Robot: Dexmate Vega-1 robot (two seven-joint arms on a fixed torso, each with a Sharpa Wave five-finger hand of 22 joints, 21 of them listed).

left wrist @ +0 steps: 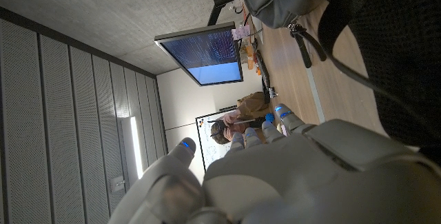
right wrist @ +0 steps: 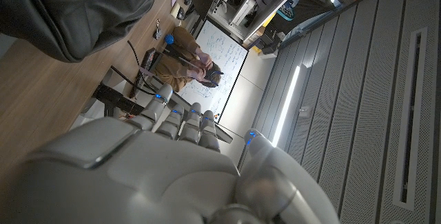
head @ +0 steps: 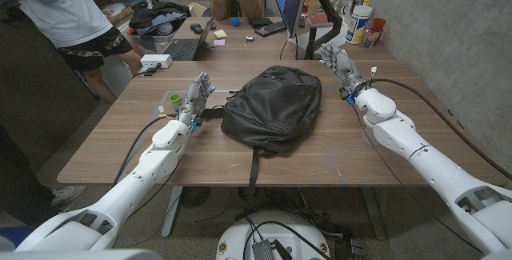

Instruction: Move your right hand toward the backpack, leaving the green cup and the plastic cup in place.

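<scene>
Wooden table (head: 104, 144) fills mid frame. Black backpack (head: 272, 104) lies at centre. Right hand (head: 338, 62) upper right of it, apart, fingers loosely spread, empty. Left hand (head: 198, 94) just left of backpack, fingers extended, empty. Green cup (head: 174, 99) beside left hand.

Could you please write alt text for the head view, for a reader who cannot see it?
A black backpack lies in the middle of a wooden table, between two white robot arms. The left robot hand stands beside a green cup, and the right robot hand is raised near the table's far right corner. One person sits behind, another stands at left.
</scene>
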